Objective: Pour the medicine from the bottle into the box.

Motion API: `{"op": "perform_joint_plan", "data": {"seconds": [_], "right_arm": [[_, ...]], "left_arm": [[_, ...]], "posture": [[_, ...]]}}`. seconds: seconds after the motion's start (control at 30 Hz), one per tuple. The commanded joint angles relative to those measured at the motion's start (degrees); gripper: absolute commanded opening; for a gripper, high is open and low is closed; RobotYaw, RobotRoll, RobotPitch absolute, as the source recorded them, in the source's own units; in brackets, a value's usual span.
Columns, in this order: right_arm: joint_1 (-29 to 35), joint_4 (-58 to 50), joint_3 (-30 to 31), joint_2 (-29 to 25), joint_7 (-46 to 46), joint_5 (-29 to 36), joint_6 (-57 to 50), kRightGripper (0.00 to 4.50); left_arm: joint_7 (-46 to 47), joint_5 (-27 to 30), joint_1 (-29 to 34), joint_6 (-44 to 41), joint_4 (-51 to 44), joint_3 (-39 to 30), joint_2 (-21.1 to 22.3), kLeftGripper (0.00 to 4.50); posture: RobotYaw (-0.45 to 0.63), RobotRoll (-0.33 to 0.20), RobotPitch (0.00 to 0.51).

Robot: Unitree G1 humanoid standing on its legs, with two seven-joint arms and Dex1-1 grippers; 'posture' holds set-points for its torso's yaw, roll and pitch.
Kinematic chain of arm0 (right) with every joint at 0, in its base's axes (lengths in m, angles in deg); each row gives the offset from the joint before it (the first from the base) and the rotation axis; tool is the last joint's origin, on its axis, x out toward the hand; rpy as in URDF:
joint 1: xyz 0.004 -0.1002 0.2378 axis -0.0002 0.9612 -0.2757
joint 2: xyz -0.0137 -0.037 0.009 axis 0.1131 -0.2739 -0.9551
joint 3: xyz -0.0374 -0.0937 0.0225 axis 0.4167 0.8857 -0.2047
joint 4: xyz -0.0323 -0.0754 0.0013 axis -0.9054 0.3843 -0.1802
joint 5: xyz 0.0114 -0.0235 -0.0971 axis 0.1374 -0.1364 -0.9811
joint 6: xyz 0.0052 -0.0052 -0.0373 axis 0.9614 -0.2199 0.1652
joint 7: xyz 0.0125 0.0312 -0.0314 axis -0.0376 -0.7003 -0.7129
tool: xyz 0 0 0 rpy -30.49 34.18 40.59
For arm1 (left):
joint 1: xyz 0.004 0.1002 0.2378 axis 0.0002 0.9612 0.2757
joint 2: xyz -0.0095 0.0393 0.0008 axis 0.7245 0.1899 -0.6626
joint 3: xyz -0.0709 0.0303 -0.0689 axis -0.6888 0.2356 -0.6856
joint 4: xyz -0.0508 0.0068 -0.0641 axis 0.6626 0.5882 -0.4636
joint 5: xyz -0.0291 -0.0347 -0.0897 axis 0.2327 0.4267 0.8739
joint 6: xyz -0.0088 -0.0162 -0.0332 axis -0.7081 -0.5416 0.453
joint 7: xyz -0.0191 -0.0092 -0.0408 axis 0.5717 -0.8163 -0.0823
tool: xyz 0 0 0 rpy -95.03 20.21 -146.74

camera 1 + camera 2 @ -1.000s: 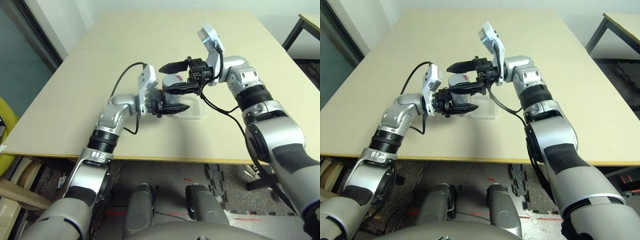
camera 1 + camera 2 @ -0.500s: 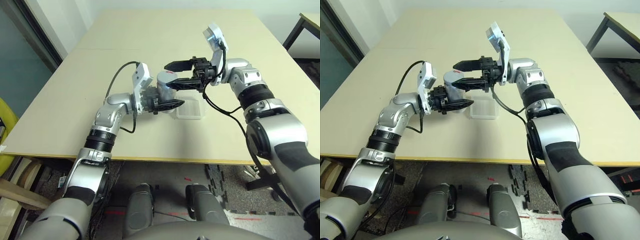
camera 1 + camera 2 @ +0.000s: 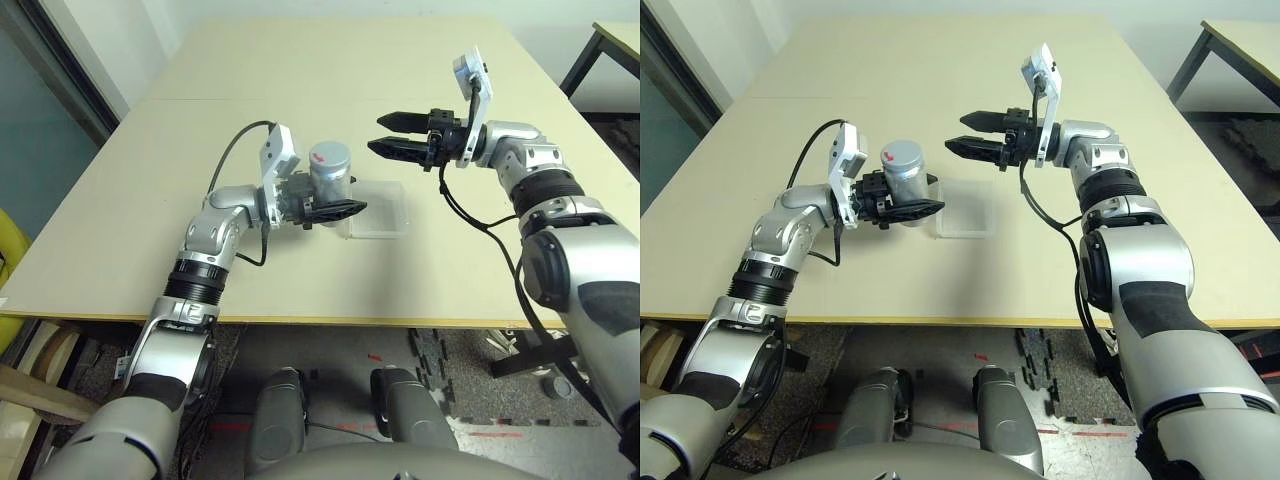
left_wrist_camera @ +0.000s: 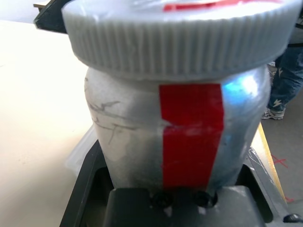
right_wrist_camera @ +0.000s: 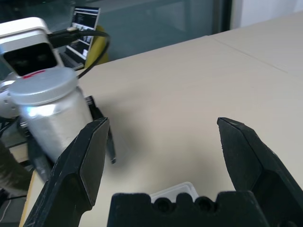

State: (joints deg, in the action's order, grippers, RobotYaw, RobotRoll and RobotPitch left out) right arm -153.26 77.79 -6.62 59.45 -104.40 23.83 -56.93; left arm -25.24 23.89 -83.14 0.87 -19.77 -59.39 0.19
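1. Left gripper (image 3: 923, 208) is closed around the bottle (image 3: 903, 170), held upright, grey cap (image 3: 902, 153) on with a red mark on top.
2. Bottle sits just left of the box (image 3: 965, 209), at its left edge.
3. Box is a clear shallow tray lying flat on the beige table (image 3: 940, 80); it is empty.
4. Right gripper (image 3: 969, 132) hangs above the table, far side of the box, fingers spread apart, pointing left, holding nothing.
5. Black cables run along both wrists.
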Motion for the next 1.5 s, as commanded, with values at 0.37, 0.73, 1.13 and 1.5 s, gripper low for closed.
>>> {"op": "perform_joint_plan", "data": {"seconds": [0.37, 0.73, 1.13, 1.5], "right_arm": [[0.05, -8.97, 0.46, 1.83, -11.19, 1.01, -5.70, 4.50], [2.92, -15.79, 1.88, 4.33, -9.96, 1.10, -8.48, 4.50], [3.67, -18.98, 2.65, 7.78, -8.59, 1.76, -9.85, 4.50], [3.40, -18.53, 2.95, 9.56, -6.72, 1.49, -9.02, 4.50]], "left_arm": [[0.27, -0.43, -2.50, 1.78, 3.95, -0.18, -0.84, 2.69], [0.04, -0.98, -3.86, 2.69, 5.65, 0.62, -2.29, 2.69], [0.14, -1.51, -3.86, 3.32, 6.28, 1.40, -2.79, 2.69], [0.18, -1.65, -3.99, 3.19, 5.95, 1.59, -3.62, 2.69]], "posture": [[-0.13, 0.000, 0.078], [-0.14, 0.000, 0.076], [-0.14, 0.000, 0.078], [-0.14, 0.000, 0.079]]}}
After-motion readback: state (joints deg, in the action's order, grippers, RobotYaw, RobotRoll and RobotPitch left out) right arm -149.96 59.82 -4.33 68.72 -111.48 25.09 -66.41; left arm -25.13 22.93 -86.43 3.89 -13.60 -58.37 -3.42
